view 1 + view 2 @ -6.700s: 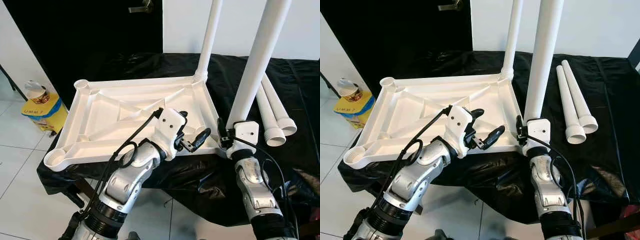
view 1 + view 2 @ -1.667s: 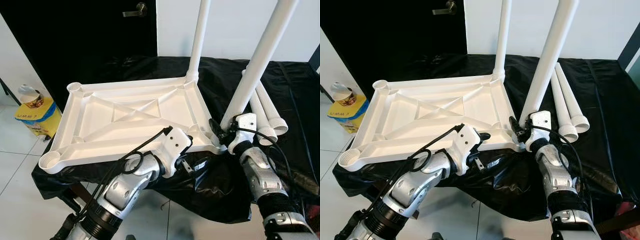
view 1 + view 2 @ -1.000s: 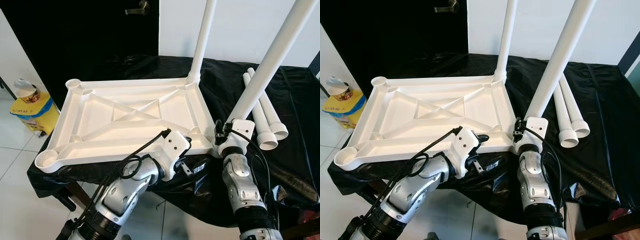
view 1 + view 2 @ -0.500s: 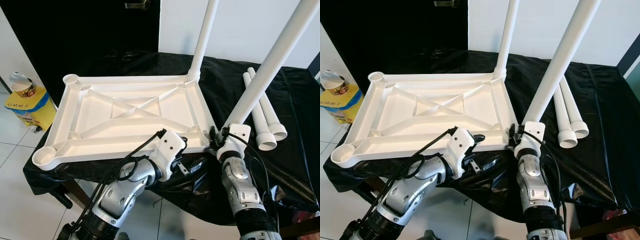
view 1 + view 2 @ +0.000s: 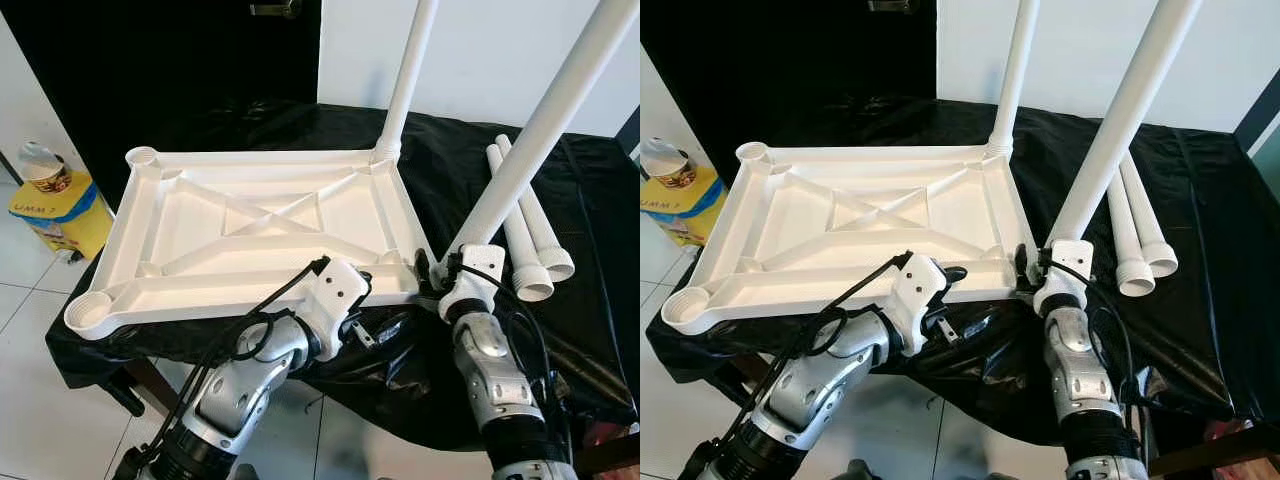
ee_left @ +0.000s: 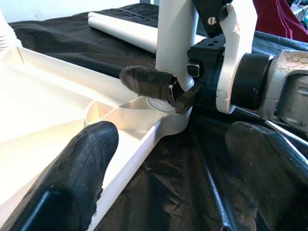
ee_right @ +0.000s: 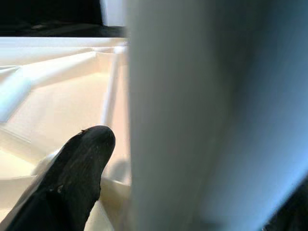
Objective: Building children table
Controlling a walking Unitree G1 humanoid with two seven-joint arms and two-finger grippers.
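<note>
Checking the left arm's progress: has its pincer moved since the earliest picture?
Yes. The left pincer has dropped from above the tabletop to below its near edge.

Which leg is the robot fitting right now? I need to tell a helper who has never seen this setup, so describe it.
On the black-draped bench lies an upside-down white tabletop. At its near right corner a long white leg rises tilted, its base gripped by the right gripper. Unlike the upright leg at the far right corner and the two spare legs lying flat, it leans and is held.
</note>
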